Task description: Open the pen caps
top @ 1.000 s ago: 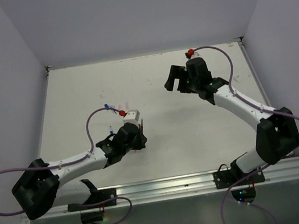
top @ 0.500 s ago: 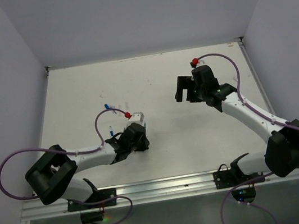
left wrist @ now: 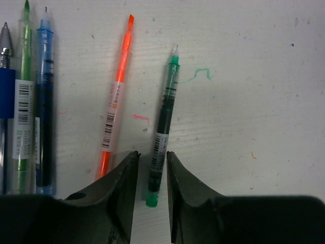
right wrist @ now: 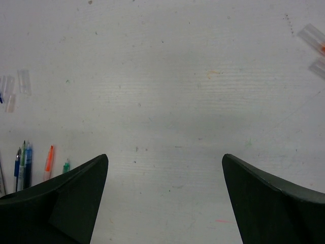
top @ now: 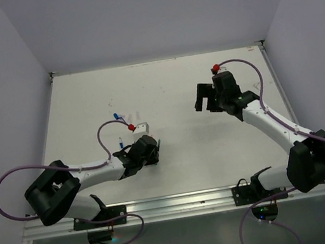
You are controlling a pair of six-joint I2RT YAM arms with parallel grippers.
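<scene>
My left gripper point(left wrist: 152, 158) is low over the table, its jaws a narrow gap apart around the rear end of a green pen point(left wrist: 165, 114) lying flat. The jaws are not pressing on it. The pen's tip is bare. An orange pen point(left wrist: 118, 96) lies just to its left, and blue and green pens point(left wrist: 44, 101) lie at the far left, all with bare tips. In the top view the left gripper point(top: 153, 150) partly hides these pens. A small blue cap point(top: 115, 116) lies beyond it. My right gripper point(right wrist: 165, 158) is wide open and empty above bare table, also seen from above point(top: 203, 98).
Clear loose sleeves lie on the table in the right wrist view, at the left point(right wrist: 24, 81) and the top right point(right wrist: 314, 35). The pens show small at the lower left point(right wrist: 25, 162). Purple cables with red plug-ends point(top: 131, 127) loop over both arms. Walls enclose the white table point(top: 163, 85).
My left gripper has settled lower over the pens and the arm's elbow has shifted. My right gripper has drawn back to the right, away from the table's middle.
</scene>
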